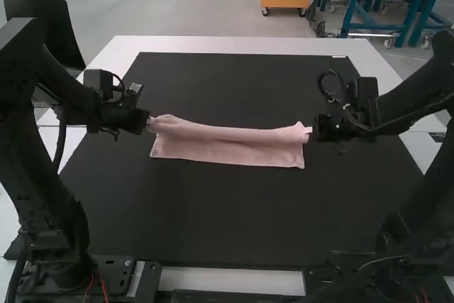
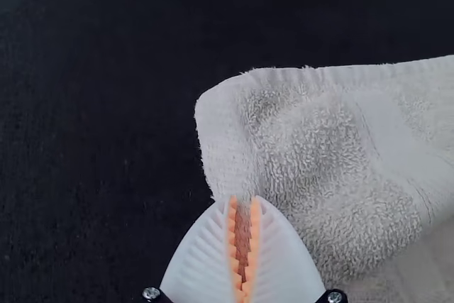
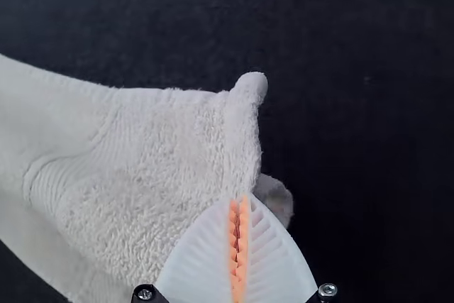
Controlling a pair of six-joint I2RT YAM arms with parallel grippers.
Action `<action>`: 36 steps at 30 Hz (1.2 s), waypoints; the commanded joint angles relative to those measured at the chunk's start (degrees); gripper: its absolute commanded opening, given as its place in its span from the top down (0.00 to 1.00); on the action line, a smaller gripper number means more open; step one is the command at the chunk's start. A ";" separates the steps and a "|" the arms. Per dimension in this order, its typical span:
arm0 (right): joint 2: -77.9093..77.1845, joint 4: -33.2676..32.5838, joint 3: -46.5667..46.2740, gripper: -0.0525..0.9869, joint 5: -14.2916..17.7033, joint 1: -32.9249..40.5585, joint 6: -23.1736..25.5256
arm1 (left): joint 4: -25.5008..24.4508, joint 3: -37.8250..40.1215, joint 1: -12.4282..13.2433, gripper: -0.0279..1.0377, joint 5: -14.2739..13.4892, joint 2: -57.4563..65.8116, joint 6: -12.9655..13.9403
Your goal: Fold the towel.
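The pink towel [image 1: 227, 145] lies as a long strip across the middle of the black mat, layered and slightly rumpled. My left gripper [image 1: 150, 121] is at its left end and my right gripper [image 1: 311, 131] at its right end. In the left wrist view, the left gripper [image 2: 243, 204] is closed on the edge of the towel [image 2: 319, 140], near a corner, with some cloth between the orange pads. In the right wrist view, the right gripper [image 3: 240, 202] is pinched together at the end of the towel [image 3: 149, 154], beside a small rolled bit of cloth.
The black mat [image 1: 227, 211] covers most of the white table [image 1: 248, 45], extending behind and in front of the towel. The two arms stand at the near left and near right. A dark chair back is beyond the table's left side.
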 commanded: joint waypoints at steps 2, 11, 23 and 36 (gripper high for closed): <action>-2.90 -0.71 -1.60 0.97 -0.43 -1.06 0.05 | -1.01 -1.52 0.98 0.95 -1.20 -3.62 1.45; -6.42 -1.85 -4.67 0.97 -1.13 -0.97 0.14 | -1.98 -5.56 0.98 0.95 -1.63 -8.72 1.89; -6.15 -1.41 -9.07 0.97 -0.86 -0.62 0.22 | -1.54 -9.96 0.72 0.95 -3.39 -10.74 2.07; 0.79 3.60 -10.48 0.93 1.51 0.08 -0.66 | 6.73 -16.81 0.54 0.90 -5.24 -8.19 2.68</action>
